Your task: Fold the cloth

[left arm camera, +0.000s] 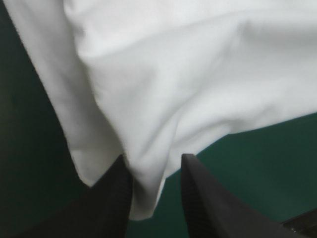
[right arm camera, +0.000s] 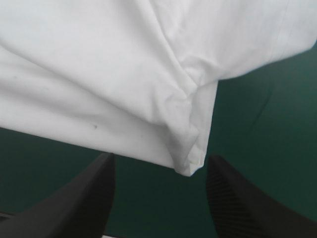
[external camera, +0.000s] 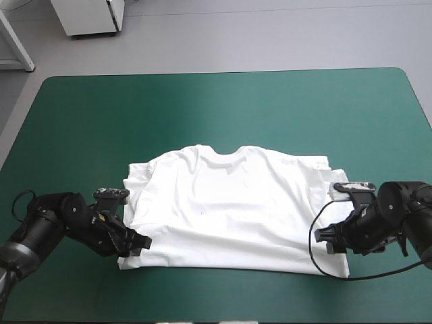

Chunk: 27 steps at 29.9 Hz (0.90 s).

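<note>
The white T-shirt [external camera: 229, 209] lies spread flat in the middle of the teal-green table, collar toward the far edge and sleeves tucked in. My left gripper [external camera: 138, 244] is at the shirt's near left corner. In the left wrist view the left gripper [left arm camera: 156, 163] stands a little open, with a hanging fold of the T-shirt [left arm camera: 188, 74] between its black fingers and a strip of cover showing beside it. My right gripper [external camera: 326, 237] is at the near right corner. The right gripper [right arm camera: 159, 163] is about half open, and the corner of the T-shirt [right arm camera: 124, 74] lies just ahead of its fingers.
Bare teal-green cover [external camera: 223, 108] stretches beyond the shirt to the far edge, with narrower strips on both sides and along the near edge. A white cabinet [external camera: 91, 17] stands on the floor past the far left corner.
</note>
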Tool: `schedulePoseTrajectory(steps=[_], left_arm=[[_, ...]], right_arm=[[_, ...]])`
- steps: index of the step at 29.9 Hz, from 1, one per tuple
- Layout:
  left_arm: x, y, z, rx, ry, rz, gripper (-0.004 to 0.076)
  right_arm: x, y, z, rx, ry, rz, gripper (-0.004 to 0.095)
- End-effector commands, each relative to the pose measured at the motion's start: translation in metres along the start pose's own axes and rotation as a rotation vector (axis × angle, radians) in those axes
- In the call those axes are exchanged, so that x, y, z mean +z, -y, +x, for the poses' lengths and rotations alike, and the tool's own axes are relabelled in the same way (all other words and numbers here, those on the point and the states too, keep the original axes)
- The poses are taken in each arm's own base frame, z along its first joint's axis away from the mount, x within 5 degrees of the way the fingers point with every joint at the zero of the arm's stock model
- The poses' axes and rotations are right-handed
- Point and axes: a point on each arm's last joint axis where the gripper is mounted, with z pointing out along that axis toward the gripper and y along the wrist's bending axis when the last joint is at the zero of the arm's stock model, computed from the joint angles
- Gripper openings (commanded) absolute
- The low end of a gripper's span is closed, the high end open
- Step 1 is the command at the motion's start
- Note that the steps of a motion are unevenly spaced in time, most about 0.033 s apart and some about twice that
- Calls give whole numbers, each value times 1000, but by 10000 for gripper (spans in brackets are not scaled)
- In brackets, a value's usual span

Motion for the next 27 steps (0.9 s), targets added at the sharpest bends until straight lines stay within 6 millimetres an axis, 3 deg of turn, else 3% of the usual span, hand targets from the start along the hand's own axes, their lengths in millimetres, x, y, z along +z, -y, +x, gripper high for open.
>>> schedulePoseTrajectory(steps=[1, 4, 8, 12, 20, 27], left_arm=[[-29, 10, -12, 50, 105, 14, 358], [-49, 15, -22, 80, 165, 0, 414], [-78, 20, -31, 124, 227, -39, 418], [-102, 20, -36, 160, 272, -114, 417], [-120, 24, -45, 194, 388, -140, 384], [-121, 24, -49, 197, 432, -147, 353]], right_arm=[[-34, -4, -13, -32, 117, 11, 592], [-58, -4, -22, -41, 201, 54, 538], [-85, -5, -30, -52, 298, 86, 510], [-90, -5, -32, -30, 317, 100, 510], [-70, 27, -60, 118, 291, 134, 509], [-23, 46, -96, 152, 168, 115, 509]])
